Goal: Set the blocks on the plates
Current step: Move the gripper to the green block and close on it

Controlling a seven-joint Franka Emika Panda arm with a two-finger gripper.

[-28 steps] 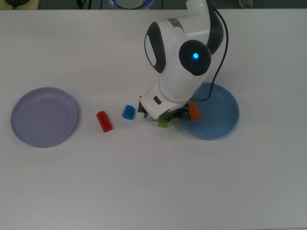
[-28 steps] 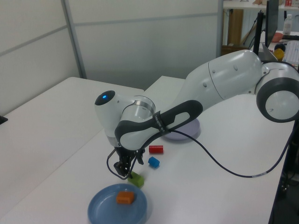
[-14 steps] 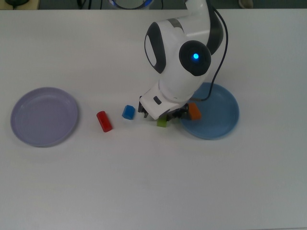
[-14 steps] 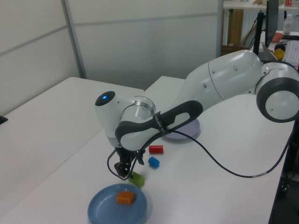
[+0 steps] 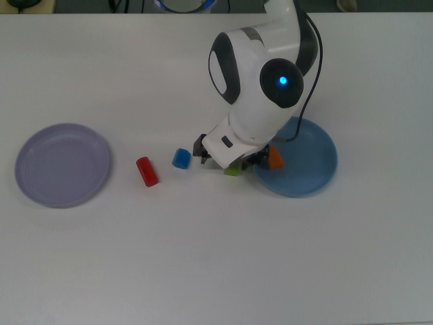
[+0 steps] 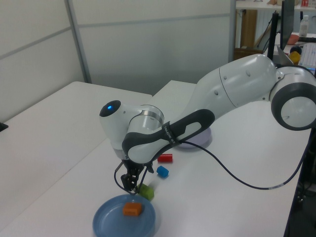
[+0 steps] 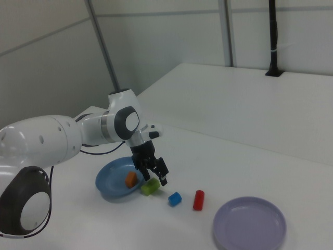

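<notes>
Beside the blue plate, hovering low over the green block. Fingers spreading apart, gripping nothing. Orange block lying on that plate.

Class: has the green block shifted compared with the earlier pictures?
Yes. The green block moved slightly toward the blue plate, rightward in the top view.

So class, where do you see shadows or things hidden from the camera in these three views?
Top view: the arm hides much of the green block and the gripper; soft shadow beside the red block. Left view: faint shadow under the arm near the blue plate. Right view: even light, lavender plate barely shaded.
</notes>
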